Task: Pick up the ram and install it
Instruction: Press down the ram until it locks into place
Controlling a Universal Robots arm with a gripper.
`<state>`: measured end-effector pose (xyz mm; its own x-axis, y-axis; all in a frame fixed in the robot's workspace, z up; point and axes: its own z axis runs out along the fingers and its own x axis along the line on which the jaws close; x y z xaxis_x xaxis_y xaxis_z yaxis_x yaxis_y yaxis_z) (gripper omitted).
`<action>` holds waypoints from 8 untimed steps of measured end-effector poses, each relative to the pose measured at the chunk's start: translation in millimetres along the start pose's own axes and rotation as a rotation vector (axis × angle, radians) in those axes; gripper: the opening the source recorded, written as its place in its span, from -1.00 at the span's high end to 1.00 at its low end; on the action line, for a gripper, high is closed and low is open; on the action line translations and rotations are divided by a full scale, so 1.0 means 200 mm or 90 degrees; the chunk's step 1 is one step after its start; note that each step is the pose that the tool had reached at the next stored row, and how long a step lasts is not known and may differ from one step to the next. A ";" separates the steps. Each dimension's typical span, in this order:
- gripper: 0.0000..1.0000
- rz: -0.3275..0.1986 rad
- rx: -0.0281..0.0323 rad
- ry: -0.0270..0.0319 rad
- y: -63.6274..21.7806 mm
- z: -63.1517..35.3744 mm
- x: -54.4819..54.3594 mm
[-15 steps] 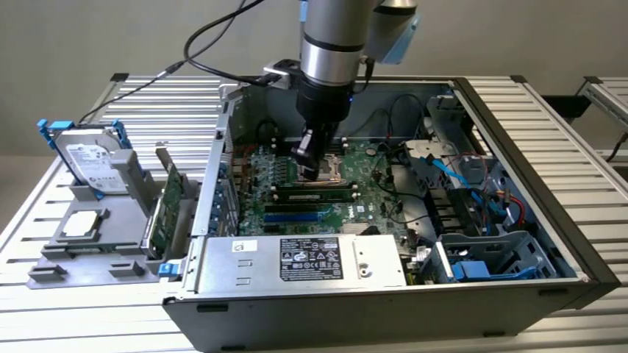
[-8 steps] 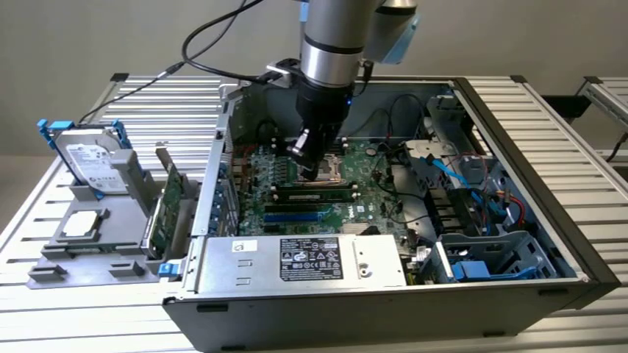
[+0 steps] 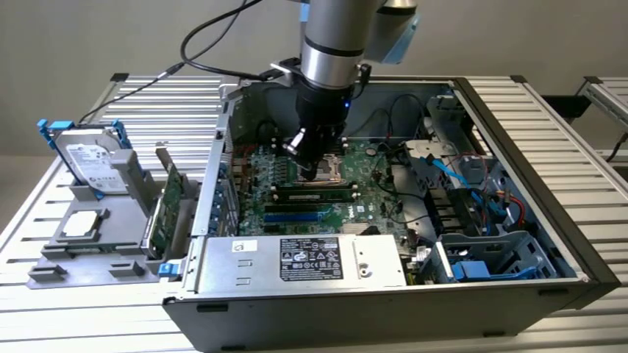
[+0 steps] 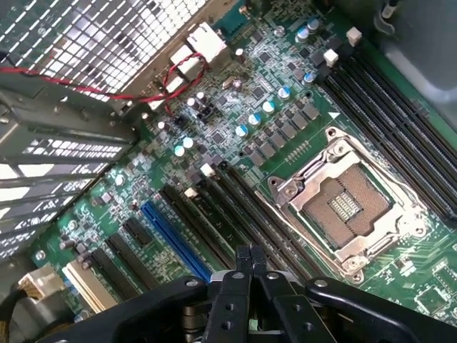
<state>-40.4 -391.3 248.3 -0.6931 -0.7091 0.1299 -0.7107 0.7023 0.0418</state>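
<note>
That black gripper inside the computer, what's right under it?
The gripper, fingers shut together and empty, hangs over the long black memory slots beside the open processor socket. A ram stick already lies seated in a slot nearby. The arm covers the board behind it.

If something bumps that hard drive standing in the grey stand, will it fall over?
Probably not easily: the hard drive sits in a slot of the grey stand. Its metal body looks stiff and heavy. It stands on edge, so a hard shove might tip it.
</note>
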 end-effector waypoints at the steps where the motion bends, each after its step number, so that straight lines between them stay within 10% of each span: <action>1: 0.79 0.010 -0.0013 -0.0004 0.000 0.001 0.00; 8: 0.79 0.084 -0.0110 -0.0035 0.000 0.010 0.00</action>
<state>-40.4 -391.3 246.3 -0.7809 -0.6109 0.1300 -0.6113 0.7903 0.0418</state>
